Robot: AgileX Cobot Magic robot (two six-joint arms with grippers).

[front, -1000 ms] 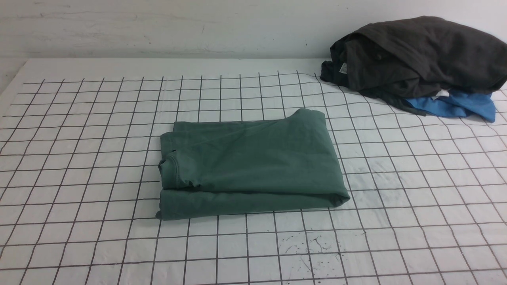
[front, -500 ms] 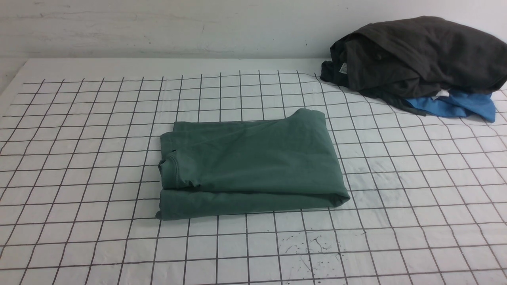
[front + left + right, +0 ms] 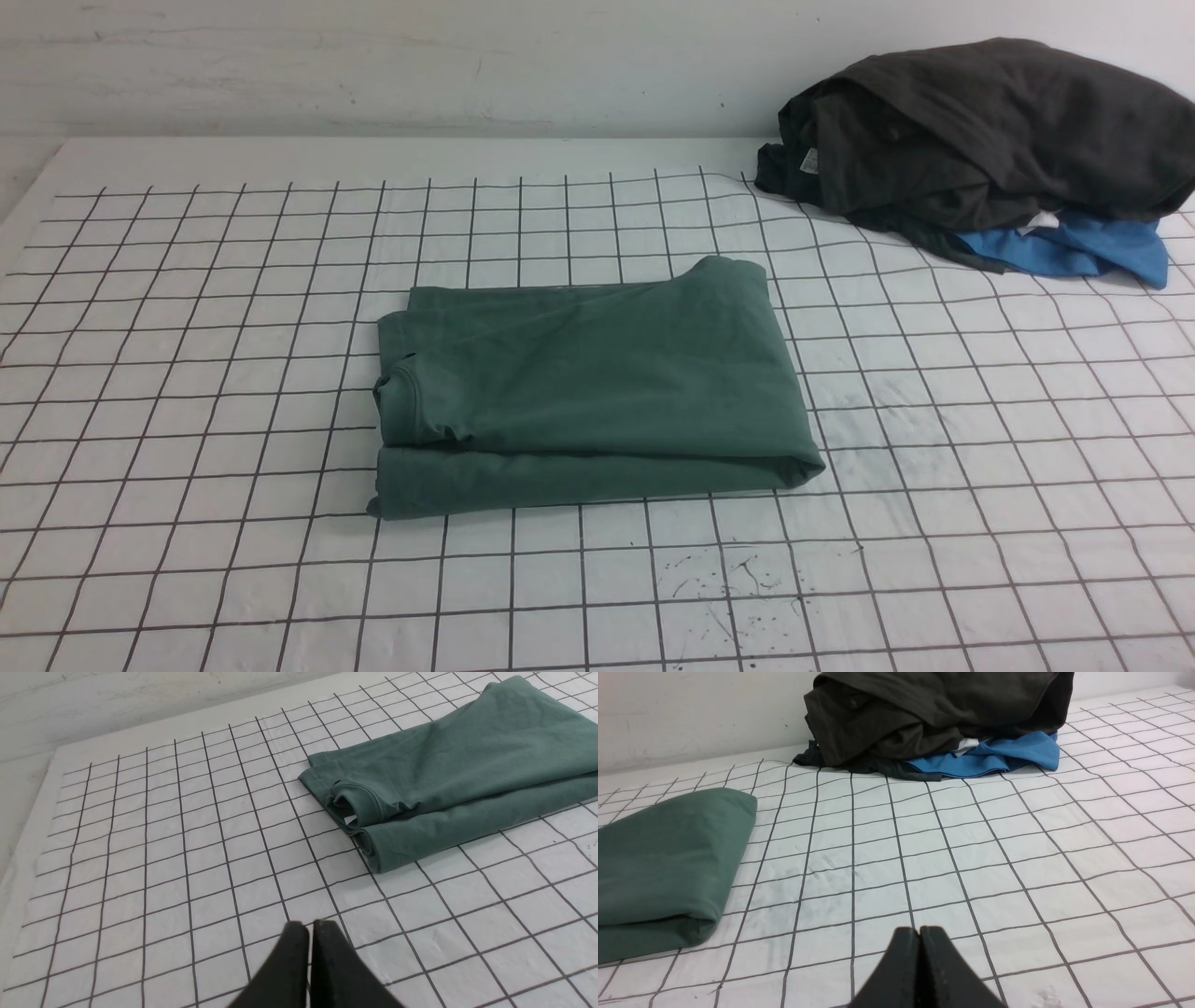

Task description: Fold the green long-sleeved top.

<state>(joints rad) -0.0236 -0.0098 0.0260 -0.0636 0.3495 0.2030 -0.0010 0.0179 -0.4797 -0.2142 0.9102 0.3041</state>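
Folding looks finished: the green long-sleeved top (image 3: 588, 387) is seen compact at frame centre on the tabletop (image 3: 187, 327). Left hand (image 3: 309, 933) and right hand (image 3: 919, 938) are closed, empty; they are best kept clear.

Flat white table (image 3: 280, 154) draped with a crinkled white cloth ruled in a black grid (image 3: 187, 373), smudged grey and flecked with dark specks near the front. Behind, a plain off-white painted wall (image 3: 373, 65), faintly scuffed and streaked. Even, soft, slightly cool light throughout; only faint shadows.
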